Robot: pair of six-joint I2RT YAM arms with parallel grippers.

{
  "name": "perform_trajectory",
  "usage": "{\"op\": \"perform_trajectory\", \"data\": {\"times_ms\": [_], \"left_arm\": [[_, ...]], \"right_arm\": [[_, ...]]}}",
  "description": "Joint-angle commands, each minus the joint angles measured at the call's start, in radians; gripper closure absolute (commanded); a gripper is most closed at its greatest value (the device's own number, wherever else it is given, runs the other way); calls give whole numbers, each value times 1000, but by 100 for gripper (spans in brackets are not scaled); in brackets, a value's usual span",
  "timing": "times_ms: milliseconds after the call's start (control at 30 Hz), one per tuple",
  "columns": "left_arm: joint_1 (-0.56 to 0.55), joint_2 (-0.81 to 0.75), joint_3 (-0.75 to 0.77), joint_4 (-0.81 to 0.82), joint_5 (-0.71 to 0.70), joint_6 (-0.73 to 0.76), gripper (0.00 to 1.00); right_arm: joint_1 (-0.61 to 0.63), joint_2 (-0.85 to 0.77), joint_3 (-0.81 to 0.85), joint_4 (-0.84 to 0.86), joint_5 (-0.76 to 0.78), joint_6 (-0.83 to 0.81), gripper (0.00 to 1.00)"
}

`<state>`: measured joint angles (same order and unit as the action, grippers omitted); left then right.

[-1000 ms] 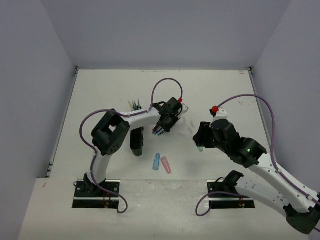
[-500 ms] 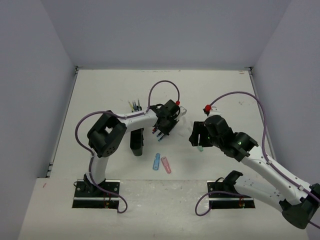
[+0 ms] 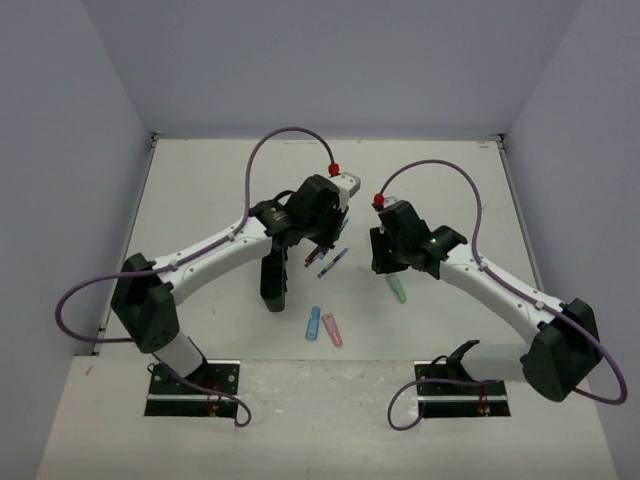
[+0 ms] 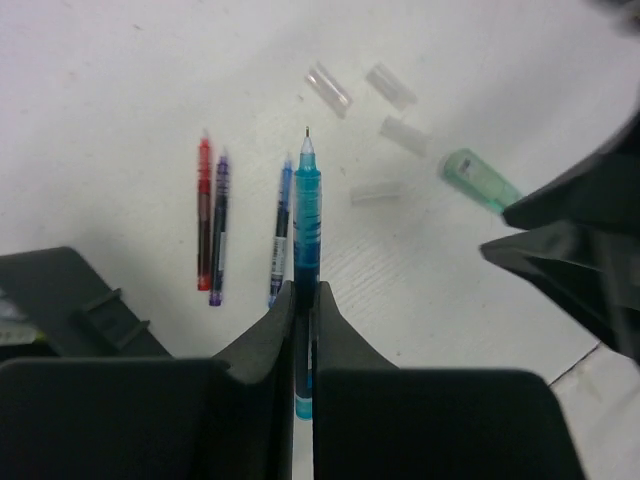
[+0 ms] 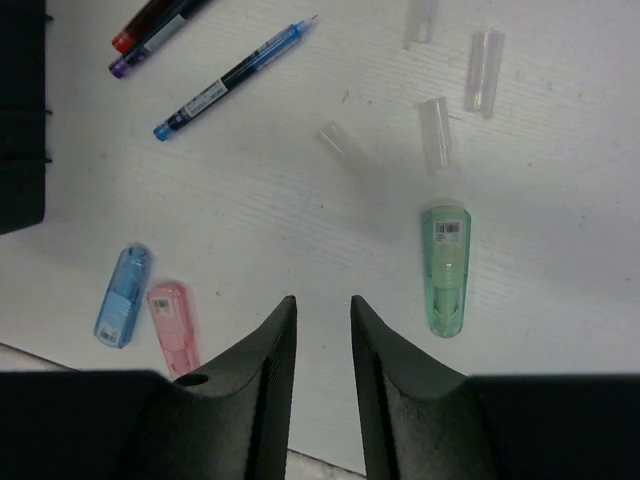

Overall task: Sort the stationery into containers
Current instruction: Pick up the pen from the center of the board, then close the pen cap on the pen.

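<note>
Nearest the arm bases, a short blue piece and a pink piece lay side by side on the worktop. Both looked light and chunky, best taken across the flat sides. Just beyond stood the organiser. The right pincer hung with a narrow gap and nothing in it, the green piece near it. The left pincer was clamped on a teal pen toward its rear end, tip pointing away. Such a thin, stiff, smooth barrel would likely swivel — mid-barrel seemed surer. A red pen, a purple pen and a blue pen lay alongside, with clear caps farthest out.
</note>
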<state>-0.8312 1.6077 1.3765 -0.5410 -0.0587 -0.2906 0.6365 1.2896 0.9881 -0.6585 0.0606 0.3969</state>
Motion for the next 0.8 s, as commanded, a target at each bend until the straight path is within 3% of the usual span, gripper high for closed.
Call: {"op": "perform_trajectory", "data": {"times_ms": [0, 100, 333, 767], "left_arm": [[49, -220, -47, -41, -216, -170, 100], [81, -302, -82, -39, -251, -194, 100], [93, -462, -159, 2, -116, -141, 100], [93, -532, -247, 11, -33, -91, 100]], "right_arm": [[-1, 129, 117, 46, -16, -164, 70], [-1, 210, 147, 84, 10, -207, 65], [-1, 426, 220, 80, 73, -282, 62], [14, 595, 289, 73, 68, -348, 67]]}}
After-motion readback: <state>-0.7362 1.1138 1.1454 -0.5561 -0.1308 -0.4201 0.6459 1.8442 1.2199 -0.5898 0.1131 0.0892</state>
